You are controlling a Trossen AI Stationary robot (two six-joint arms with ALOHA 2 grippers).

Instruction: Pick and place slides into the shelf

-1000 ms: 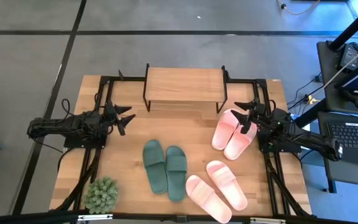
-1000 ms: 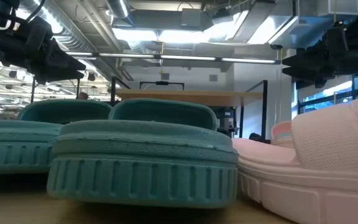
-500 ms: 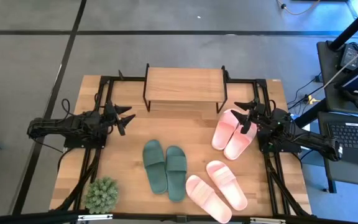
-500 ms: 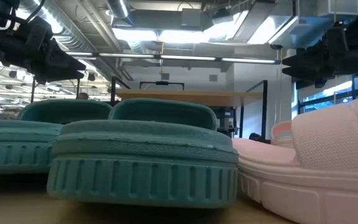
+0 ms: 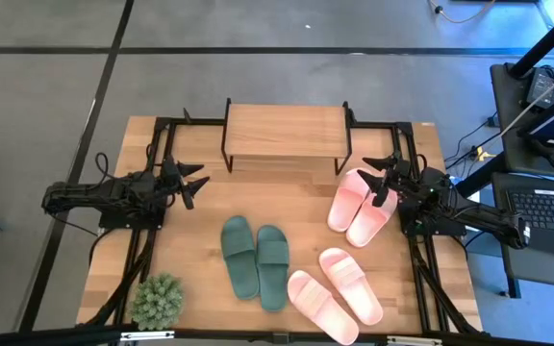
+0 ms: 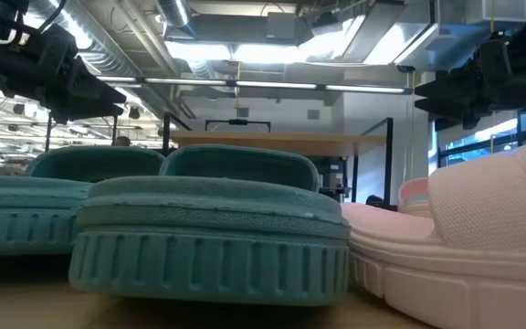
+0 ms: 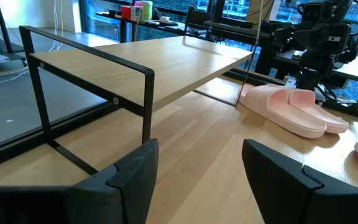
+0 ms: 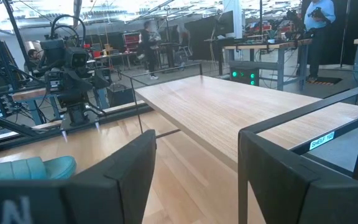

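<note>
The shelf (image 5: 285, 133) stands at the table's far middle, its wooden top bare. Two dark green slides (image 5: 256, 259) lie side by side on their soles at the table's middle. One light pink pair (image 5: 362, 204) lies right of the shelf's near corner, and another pink pair (image 5: 337, 290) lies near the front edge. My left gripper (image 5: 196, 183) hovers open, left of the shelf, pointing right. My right gripper (image 5: 377, 179) hovers open above the far end of the right pink pair, pointing left. In the low view both grippers hang well above the slides.
A small green potted plant (image 5: 157, 300) stands at the table's near left corner. Black frame rails (image 5: 142, 259) run along both table sides. Bare wood lies between the shelf and the green slides. People show in the room beyond the table in the right wrist view (image 8: 148, 37).
</note>
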